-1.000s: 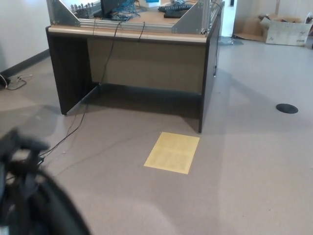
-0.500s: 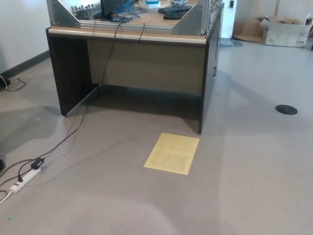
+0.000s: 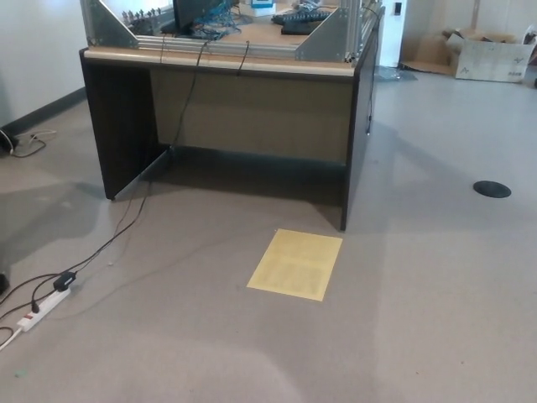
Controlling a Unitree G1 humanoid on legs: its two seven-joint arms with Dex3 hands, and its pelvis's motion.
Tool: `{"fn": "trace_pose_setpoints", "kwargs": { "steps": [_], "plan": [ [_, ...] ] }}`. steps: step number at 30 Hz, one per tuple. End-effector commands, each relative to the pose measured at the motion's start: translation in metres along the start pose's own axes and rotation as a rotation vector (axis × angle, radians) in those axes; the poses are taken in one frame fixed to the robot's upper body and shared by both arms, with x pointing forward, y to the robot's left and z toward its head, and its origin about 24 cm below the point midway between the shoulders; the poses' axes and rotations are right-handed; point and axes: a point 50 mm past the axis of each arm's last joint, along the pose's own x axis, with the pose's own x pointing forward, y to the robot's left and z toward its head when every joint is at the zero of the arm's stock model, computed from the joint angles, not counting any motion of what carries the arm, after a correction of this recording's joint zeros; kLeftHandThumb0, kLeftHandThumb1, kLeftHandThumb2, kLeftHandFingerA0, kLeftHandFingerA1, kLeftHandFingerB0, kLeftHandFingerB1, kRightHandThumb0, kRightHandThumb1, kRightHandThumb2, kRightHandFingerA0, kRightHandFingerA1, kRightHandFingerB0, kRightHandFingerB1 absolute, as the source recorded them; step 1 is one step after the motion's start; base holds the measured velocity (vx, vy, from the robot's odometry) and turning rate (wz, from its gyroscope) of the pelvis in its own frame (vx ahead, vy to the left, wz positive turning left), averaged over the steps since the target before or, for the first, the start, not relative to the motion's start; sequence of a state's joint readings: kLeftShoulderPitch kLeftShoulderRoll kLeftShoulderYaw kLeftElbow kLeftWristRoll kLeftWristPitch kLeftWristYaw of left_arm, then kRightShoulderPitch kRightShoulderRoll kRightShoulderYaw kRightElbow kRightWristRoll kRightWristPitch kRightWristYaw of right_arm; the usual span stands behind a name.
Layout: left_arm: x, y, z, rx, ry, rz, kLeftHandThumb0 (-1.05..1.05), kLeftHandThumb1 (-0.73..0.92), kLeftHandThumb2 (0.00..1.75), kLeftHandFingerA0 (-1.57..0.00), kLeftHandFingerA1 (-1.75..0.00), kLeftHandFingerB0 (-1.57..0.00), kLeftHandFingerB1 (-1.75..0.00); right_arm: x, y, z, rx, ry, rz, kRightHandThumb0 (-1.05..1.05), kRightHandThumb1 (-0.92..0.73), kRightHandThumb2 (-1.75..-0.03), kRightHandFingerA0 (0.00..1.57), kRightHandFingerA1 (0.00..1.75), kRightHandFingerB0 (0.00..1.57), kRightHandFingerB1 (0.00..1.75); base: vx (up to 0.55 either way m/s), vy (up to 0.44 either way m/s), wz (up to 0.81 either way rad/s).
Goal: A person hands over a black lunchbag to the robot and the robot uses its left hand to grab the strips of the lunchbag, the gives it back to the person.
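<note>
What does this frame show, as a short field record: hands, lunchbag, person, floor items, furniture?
hands: neither in view
lunchbag: not in view
person: not in view
floor items: yellow sheet lying flat in front of the desk; power strip at lower left with a black cable running toward the desk; black disc at right
furniture: dark desk with a metal frame on top
background: cardboard box at upper right

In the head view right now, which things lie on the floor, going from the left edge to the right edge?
White power strip → yellow sheet → round black floor cover. The lunchbag and both robot hands are not in view.
</note>
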State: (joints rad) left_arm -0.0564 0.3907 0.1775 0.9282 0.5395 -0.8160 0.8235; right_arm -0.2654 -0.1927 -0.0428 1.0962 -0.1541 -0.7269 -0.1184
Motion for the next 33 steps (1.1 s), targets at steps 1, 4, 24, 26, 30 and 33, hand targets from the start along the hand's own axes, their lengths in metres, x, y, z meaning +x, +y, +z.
{"fn": "trace_pose_setpoints", "kwargs": {
  "steps": [1, 4, 24, 26, 30, 33],
  "plan": [
    [0.042, 0.019, 0.034, -0.112, -0.266, 0.159, -0.05, 0.71, 0.75, -0.93, -1.54, -0.77, -1.30, -0.003, -0.002, -0.005, 0.002, 0.016, -0.026, -0.66, -0.67, -0.63, 0.75, 0.51, 0.52, 0.38, 0.00, 0.000, 0.00],
    [0.074, 0.024, 0.068, -0.183, -0.425, 0.203, -0.03, 0.71, 0.76, -0.97, -1.54, -0.78, -1.29, -0.006, -0.002, -0.007, 0.001, 0.030, -0.025, -0.65, -0.67, -0.63, 0.76, 0.50, 0.51, 0.38, 0.00, 0.000, 0.02],
    [0.184, 0.031, 0.319, -0.276, -0.938, 0.314, -0.14, 0.74, 0.65, -0.95, -1.70, -0.70, -1.41, -0.009, -0.007, -0.008, -0.016, 0.018, -0.038, -0.61, -0.68, -0.62, 0.74, 0.49, 0.51, 0.39, 0.00, 0.000, 0.00],
    [0.189, 0.027, 0.353, -0.294, -0.960, 0.319, -0.13, 0.82, 0.62, -0.80, -1.74, -0.63, -1.38, -0.008, -0.009, -0.007, -0.017, 0.015, -0.041, -0.62, -0.68, -0.62, 0.73, 0.48, 0.52, 0.39, 0.00, 0.000, 0.00],
    [0.189, 0.022, 0.383, -0.320, -0.990, 0.312, -0.08, 0.75, 0.74, -0.82, -1.74, -0.64, -1.37, -0.007, -0.010, -0.007, -0.005, 0.017, -0.049, -0.62, -0.68, -0.62, 0.73, 0.48, 0.52, 0.39, 0.00, 0.000, 0.00],
    [0.184, 0.015, 0.413, -0.330, -1.018, 0.279, -0.06, 0.72, 0.74, -0.83, -1.69, -0.68, -1.26, -0.005, -0.011, -0.006, -0.003, 0.018, -0.049, -0.63, -0.67, -0.62, 0.75, 0.49, 0.52, 0.39, 0.00, 0.000, 0.00]
  ]
}}
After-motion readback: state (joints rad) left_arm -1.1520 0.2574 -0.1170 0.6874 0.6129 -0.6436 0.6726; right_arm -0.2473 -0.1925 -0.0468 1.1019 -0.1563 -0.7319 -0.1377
